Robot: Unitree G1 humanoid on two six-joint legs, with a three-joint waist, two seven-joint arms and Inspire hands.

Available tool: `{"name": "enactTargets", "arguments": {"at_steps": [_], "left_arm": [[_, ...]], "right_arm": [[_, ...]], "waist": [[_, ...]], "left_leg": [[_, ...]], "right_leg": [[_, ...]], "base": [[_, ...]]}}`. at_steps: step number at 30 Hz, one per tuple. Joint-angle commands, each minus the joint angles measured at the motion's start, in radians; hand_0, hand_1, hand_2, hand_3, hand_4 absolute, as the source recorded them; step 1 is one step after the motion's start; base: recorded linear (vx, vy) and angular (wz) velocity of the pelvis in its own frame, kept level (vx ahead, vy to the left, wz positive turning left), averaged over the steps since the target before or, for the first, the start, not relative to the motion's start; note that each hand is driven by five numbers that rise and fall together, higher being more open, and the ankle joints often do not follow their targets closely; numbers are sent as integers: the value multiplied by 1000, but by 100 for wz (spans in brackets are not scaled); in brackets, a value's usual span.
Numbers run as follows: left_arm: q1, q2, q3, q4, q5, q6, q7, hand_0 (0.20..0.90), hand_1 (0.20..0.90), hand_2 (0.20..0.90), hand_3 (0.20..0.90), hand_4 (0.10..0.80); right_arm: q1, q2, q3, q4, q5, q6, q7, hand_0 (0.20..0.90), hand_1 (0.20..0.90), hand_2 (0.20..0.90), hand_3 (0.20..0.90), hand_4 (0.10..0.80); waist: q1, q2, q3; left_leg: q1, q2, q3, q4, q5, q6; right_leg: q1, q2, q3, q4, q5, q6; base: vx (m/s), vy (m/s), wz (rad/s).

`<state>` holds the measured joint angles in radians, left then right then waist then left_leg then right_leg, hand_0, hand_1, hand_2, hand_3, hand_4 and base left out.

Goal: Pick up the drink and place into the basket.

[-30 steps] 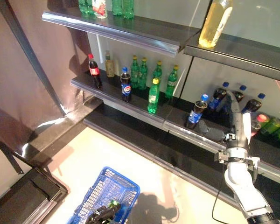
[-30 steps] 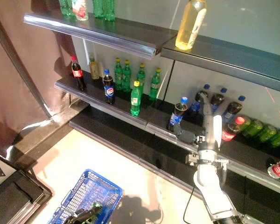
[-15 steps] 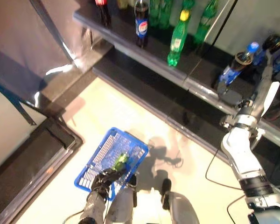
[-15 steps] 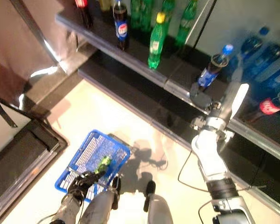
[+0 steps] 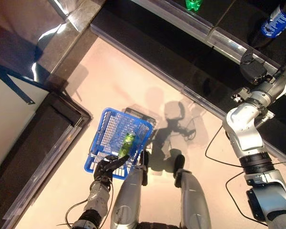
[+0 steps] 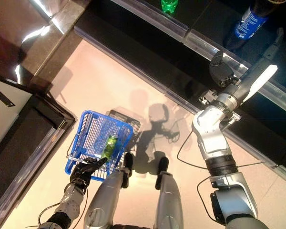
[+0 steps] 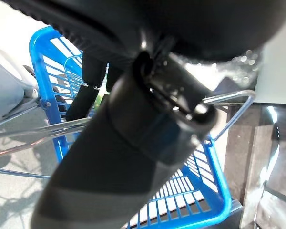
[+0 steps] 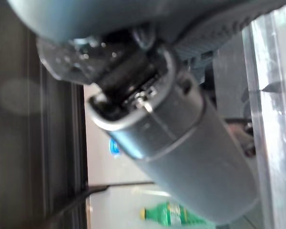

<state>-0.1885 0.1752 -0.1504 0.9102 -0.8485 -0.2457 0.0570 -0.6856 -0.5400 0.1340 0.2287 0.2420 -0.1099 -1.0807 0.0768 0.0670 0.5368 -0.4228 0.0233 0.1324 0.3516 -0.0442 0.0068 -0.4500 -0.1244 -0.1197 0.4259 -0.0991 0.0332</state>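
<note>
A blue basket (image 5: 115,125) hangs above the pale floor (image 5: 148,76) in the lower left of the left eye view, with a green bottle (image 5: 126,143) lying inside it near its right wall. The left hand (image 5: 106,167) is at the basket's near rim, its dark fingers curled round the wire handle (image 7: 229,102) that runs along that edge; the wrist view shows the fingers (image 7: 81,100) reaching over the blue rim.

The right hand (image 5: 253,71) is up at the right side of the frame, against the edge of the low dark shelf (image 5: 181,21). Its fingers are open. A dark bottle with a blue label (image 5: 278,20) stands on the shelf just beyond that hand, in the upper right corner, not touching it as far as can be seen. The base of another green bottle (image 5: 193,4) shows at the top edge.
</note>
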Motion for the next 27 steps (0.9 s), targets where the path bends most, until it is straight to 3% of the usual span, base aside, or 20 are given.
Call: {"name": "enactTargets", "arguments": {"at_steps": [1, 17, 27], "left_arm": [[106, 25, -66, -40, 4, -13, 10, 300, 300, 300, 200, 100], [105, 39, -94, -78, 0, 9, 9, 300, 300, 300, 200, 100], [105, 74, -115, -105, -12, 24, 14, 300, 300, 300, 200, 100]], "right_arm": [[-136, -55, -54, -119, -7, -52, -46, 900, 900, 900, 900, 800], [-296, -110, -24, -38, 139, -15, 120, 900, 900, 900, 900, 800], [-461, -175, 30, 143, 356, -16, 189, 900, 900, 900, 900, 800]], "waist": [[-18, -2, -17], [-1, 10, -17], [27, 18, -17]], "left_leg": [[-52, -34, -50, 88, -27, -16], [-91, -40, -67, 78, -14, -18], [-107, -47, -85, 43, 5, -16]], "right_leg": [[14, 2, -38, -38, 37, -4], [-35, 2, -32, -34, 40, -10], [-61, 4, -43, -38, 44, -10]], "base": [[28, 1, -8], [38, -30, -5], [25, -31, -4]]}}
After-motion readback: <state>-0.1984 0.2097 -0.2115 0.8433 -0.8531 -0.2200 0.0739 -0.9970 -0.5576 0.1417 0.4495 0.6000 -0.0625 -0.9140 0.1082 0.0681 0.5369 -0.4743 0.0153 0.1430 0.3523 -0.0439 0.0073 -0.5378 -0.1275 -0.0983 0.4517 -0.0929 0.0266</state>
